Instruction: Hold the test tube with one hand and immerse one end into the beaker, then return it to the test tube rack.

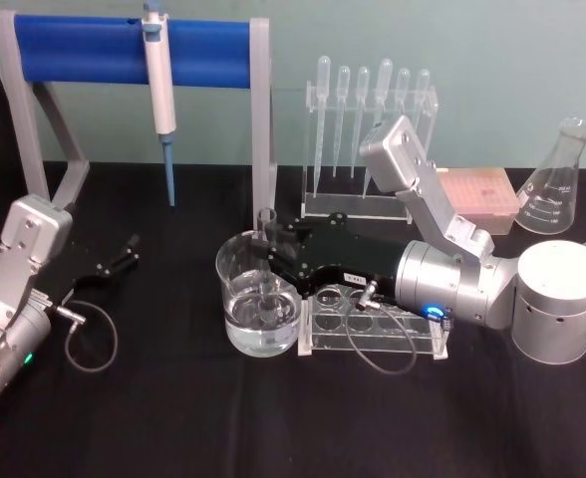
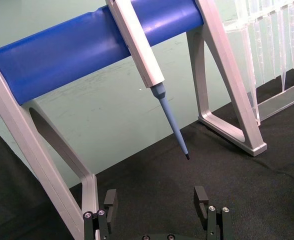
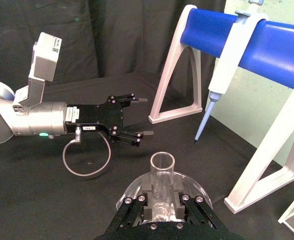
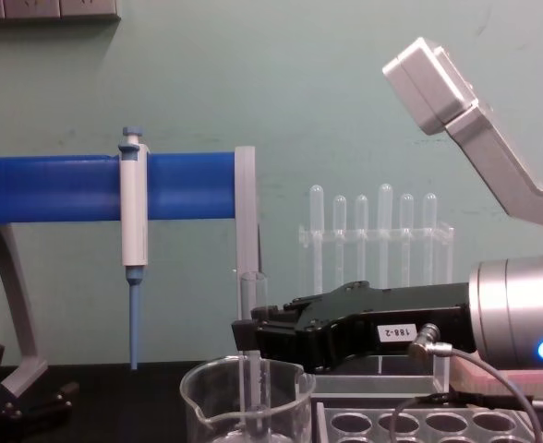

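Note:
The test tube (image 1: pixel 266 219) stands upright with its lower end down in the water of the beaker (image 1: pixel 235 299). My right gripper (image 1: pixel 265 242) reaches in from the right, level with the beaker's rim, and is shut on the tube's upper part. In the chest view the test tube (image 4: pixel 251 295) rises out of the beaker (image 4: pixel 211 406), clamped in the right gripper (image 4: pixel 246 334). Seen from the right wrist, the test tube (image 3: pixel 162 172) sits between the shut fingers, over the beaker (image 3: pixel 133 192). My left gripper (image 1: pixel 126 254) rests open at the far left, holding nothing.
A clear tube rack (image 1: pixel 373 329) stands right beside the beaker, under my right arm. Behind are a blue bar stand (image 1: pixel 134 50) with a hanging pipettor (image 1: pixel 159 70), a pipette rack (image 1: pixel 373 149), a pink box (image 1: pixel 477 189) and a flask (image 1: pixel 557 184).

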Robot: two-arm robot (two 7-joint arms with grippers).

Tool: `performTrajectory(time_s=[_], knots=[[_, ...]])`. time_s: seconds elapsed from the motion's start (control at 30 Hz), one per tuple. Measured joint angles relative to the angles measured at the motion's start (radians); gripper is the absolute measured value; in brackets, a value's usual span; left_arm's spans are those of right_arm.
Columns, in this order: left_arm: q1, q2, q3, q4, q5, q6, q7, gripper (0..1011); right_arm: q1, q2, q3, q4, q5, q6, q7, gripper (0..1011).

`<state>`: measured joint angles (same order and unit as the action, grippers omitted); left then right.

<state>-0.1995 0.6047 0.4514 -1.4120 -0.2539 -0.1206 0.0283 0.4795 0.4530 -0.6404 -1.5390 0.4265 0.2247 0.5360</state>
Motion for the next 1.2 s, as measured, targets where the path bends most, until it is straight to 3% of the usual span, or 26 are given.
performTrajectory(time_s=[1.2], knots=[[0.0,0.0,0.0,0.0,0.0,0.0,0.0,1000,0.0,0.0,0.0,0.0,0.0,0.0,0.0,234]])
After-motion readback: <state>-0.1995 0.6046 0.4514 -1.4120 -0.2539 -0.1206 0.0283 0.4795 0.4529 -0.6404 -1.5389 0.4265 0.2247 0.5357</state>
